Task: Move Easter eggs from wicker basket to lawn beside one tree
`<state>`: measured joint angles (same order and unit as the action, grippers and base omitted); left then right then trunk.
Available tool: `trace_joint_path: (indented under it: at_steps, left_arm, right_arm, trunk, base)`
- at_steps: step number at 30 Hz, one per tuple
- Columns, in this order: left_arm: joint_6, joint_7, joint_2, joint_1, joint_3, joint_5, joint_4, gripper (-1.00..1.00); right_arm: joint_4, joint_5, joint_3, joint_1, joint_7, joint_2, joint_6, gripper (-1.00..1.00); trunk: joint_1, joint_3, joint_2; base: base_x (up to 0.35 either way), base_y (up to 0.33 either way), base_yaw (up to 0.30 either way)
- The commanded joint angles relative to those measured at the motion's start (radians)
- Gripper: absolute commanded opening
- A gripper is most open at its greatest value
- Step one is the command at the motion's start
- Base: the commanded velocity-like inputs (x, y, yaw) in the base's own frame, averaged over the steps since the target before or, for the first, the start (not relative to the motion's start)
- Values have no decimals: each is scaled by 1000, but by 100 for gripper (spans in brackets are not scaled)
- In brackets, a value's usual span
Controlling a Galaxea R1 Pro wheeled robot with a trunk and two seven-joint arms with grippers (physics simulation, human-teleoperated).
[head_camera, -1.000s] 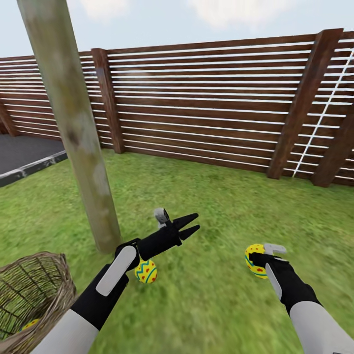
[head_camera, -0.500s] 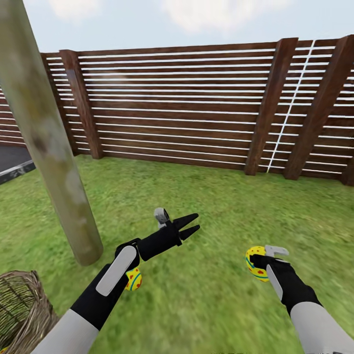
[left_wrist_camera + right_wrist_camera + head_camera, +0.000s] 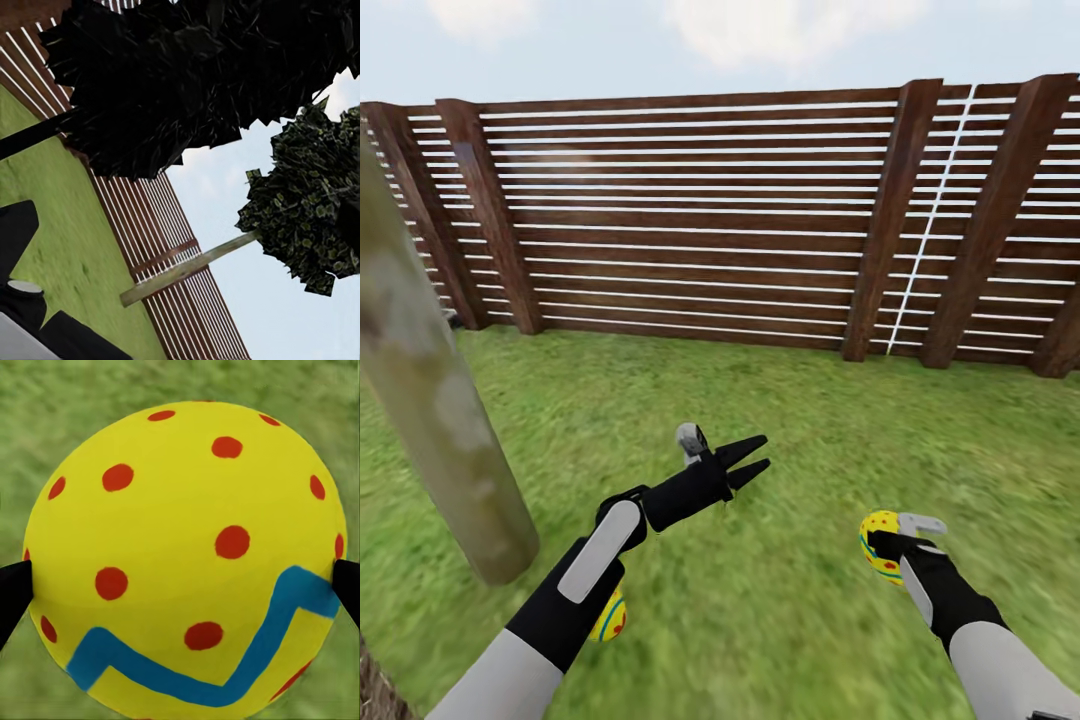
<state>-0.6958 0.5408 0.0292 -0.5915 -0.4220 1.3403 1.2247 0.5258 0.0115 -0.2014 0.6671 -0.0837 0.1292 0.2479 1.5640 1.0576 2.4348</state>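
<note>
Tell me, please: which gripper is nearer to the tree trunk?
Left. The left gripper hangs open above the lawn, right of the tree trunk. The right gripper, farther right, holds an Easter egg.

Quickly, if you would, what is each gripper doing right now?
Left gripper: open, holding nothing.
Right gripper: shut on an egg.

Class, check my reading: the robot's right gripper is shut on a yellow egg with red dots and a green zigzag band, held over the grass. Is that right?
Not quite. The zigzag band on the egg is blue, not green, as the right wrist view shows. The rest holds: the right gripper is shut on this yellow, red-dotted egg over the lawn.
</note>
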Motion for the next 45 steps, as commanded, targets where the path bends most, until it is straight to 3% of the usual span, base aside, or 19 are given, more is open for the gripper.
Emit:
trace_joint_path:
  at_steps: [1,7,10,18,20,24,36,40,45]
  left_arm:
    - [-6,-1,2,-1,0,7,-1,100]
    - [-6,-1,4,-1,0,7,-12,100]
    - [-6,0,21,-2,-4,5,-41,100]
    - [-5,1,22,-2,-4,5,-41,100]
    - [6,1,21,-2,-4,5,-41,100]
    - [10,1,22,-2,-5,5,-41,100]
    - [53,1,22,-2,-27,7,-42,100]
    - [53,1,21,-2,-27,7,-42,100]
    - [53,1,21,-2,-27,7,-42,100]
  right_arm:
    - [5,1,-1,0,-2,0,4,-100]
    - [9,-1,-3,0,-2,-1,2,-100]
    - [8,-1,-3,0,-2,-2,2,-100]
    - [6,1,-1,0,-4,-5,2,-100]
    - [-3,2,15,0,-7,-12,7,-100]
    - [-9,4,111,0,-5,-13,8,-100]
    - [-26,4,122,0,-5,-13,4,-100]
    - [-30,26,122,0,-5,-13,4,-100]
    - [-39,86,124,0,0,-14,6,-100]
  trunk:
    - [0,1,0]
    - [0,1,0]
    - [0,1,0]
    - [0,1,0]
    - [0,1,0]
    - [0,1,0]
    - [0,4,0]
    - [0,6,0]
    - [0,8,0]
  base:
    - [340,0,0]
    - [340,0,0]
    - [340,0,0]
    - [224,0,133]
    - [2,0,293]
    - [0,0,293]
    - [-107,-93,293]
    - [-174,-61,293]
    - [-8,-2,293]
